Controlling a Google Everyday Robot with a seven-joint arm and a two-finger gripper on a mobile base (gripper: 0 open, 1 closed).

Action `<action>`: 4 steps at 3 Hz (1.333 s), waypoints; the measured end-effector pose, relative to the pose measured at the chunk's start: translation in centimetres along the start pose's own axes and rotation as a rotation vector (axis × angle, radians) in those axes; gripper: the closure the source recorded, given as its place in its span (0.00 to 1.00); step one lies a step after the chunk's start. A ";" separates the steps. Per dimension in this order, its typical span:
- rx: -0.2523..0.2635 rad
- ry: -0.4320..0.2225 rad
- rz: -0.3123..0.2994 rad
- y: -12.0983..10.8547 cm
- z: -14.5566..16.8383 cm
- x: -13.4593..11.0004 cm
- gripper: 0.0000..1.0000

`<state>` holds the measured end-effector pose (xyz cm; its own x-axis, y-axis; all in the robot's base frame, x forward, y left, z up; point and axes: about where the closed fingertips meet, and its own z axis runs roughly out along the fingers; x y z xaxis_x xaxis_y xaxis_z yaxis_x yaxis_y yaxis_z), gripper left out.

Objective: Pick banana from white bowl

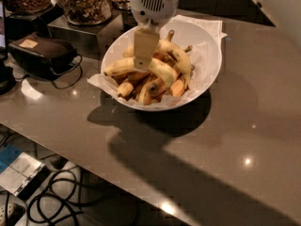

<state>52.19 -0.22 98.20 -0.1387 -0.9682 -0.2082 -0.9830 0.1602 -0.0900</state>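
You have the large round white bowl on the grey tabletop. The long pale-yellow curved banana lies in it, over the shorter ones. The white gripper hangs above the bowl's left half. A black boxy device sits to the left and a glass jar behind-left.

The banana is long, curved and pale yellow, lying crosswise atop the pile in the white bowl. The bowl is round, glossy, paper-lined and upright on the surface. The gripper is at the banana's middle.
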 end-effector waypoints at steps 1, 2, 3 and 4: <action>-0.012 0.004 0.028 -0.6 0.7 -0.1 0.42; -0.017 0.009 0.049 -1.2 1.1 -0.1 0.41; -0.024 0.016 0.065 -1.7 1.7 -0.2 0.41; -0.034 0.027 0.074 -2.2 2.5 -0.3 0.41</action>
<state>54.67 0.16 96.04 -0.2144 -0.9588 -0.1864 -0.9733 0.2258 -0.0423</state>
